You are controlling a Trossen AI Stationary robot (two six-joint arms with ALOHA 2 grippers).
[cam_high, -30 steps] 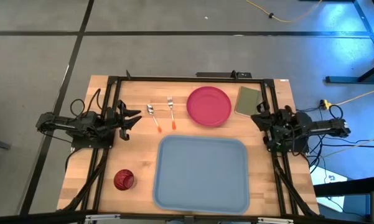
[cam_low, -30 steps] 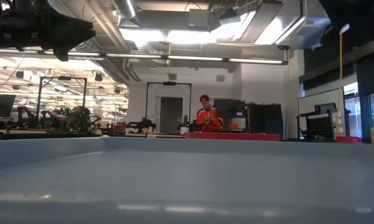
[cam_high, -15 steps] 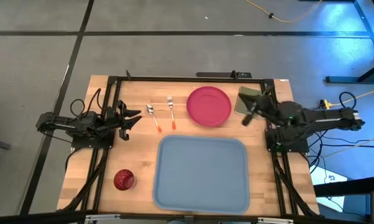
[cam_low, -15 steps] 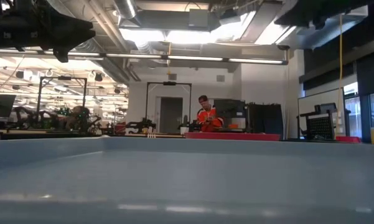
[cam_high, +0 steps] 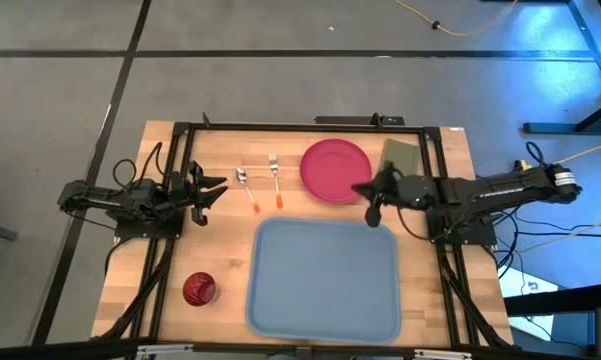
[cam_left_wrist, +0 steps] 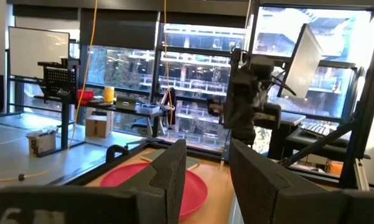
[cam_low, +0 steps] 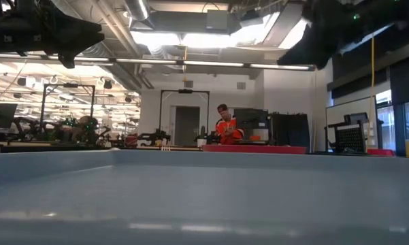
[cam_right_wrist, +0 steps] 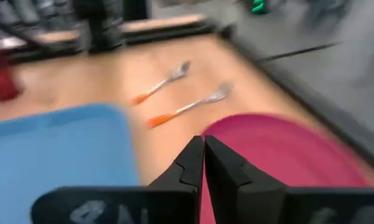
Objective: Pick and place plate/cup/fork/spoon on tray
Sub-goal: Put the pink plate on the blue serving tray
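The right gripper [cam_high: 371, 203] hangs out over the desk [cam_high: 215, 245] with its two dark fingers [cam_right_wrist: 193, 163] pressed together, nothing between them, sitting just off the near-right edge of the plate [cam_high: 336, 170]. The right wrist view puts the plate's pink rim directly ahead of and under the fingertips, and that is the relation that matters: the plate lies just beyond the gripper, toward the far side of the desk, while the tray [cam_high: 325, 280] lies right beside it on the near side, its far rim close by. The plate looks like the item in hand, and the right arm is plainly the nearer one for it; the fingers would have to part before they could take the rim. Further out, the fork [cam_high: 275, 177] and the spoon [cam_high: 246, 187] lie side by side left of the plate, handles pointing toward the near edge, tines and bowl toward the far edge. They sit closer to the left gripper [cam_high: 208, 190], which waits at the left side of the desk with its fingers [cam_left_wrist: 171, 171] parted a moderate way and empty. The cup [cam_high: 199, 289] stands alone at the near-left, just left of the tray. Nothing is on the tray yet.
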